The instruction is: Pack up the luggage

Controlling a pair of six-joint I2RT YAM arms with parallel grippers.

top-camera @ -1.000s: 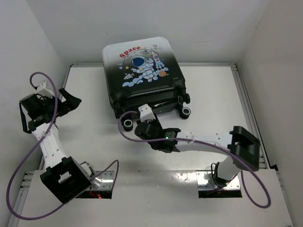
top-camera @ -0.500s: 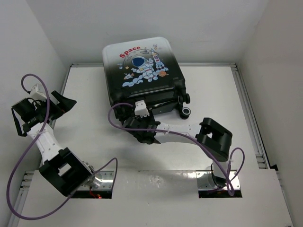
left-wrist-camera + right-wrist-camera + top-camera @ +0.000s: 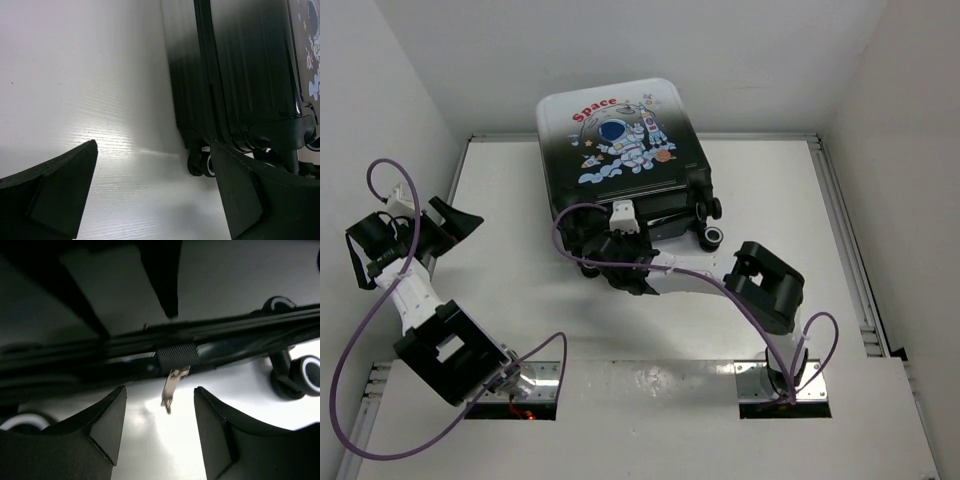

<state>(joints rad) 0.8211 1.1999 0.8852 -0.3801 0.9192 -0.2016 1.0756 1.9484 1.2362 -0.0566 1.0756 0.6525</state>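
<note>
left arm: far left of the table point(image 3: 510, 270), wrist raised, purple cable point(image 3: 378, 185) looped over it
left gripper point(image 3: 455, 220): fingers spread wide, nothing between them; pointed across the table toward the luggage, well apart from it
left wrist view: both fingers point(image 3: 60, 185) at the bottom corners, gripper point(image 3: 155, 195) gap shows bare white table; luggage side wall point(image 3: 240, 75) upper right, black ribbed shell, two small wheels point(image 3: 200, 162) on the table
luggage point(image 3: 615, 150): centre-back of the table, far end up against the back wall; closed, lying flat, printed shell up; white at the top fading to black, astronaut cartoon and red "Space" print; wheeled end faces the arms
right gripper point(image 3: 603, 243): at the near edge of the luggage, left of centre, down against the zipper seam
right wrist view: gripper point(image 3: 160, 405) fingers apart; metal zipper pull point(image 3: 171, 387) hangs from the seam into the gap, can't tell if it touches either pad
seam: black zipper line of the luggage point(image 3: 100, 280) runs across the view just above the fingertips
wheel point(image 3: 713, 237): black with a white ring, right near corner of the luggage; also at the right edge of the right wrist view point(image 3: 307, 375)
right arm: reaches left from its base, elbow raised at the right, purple cable along it
</note>
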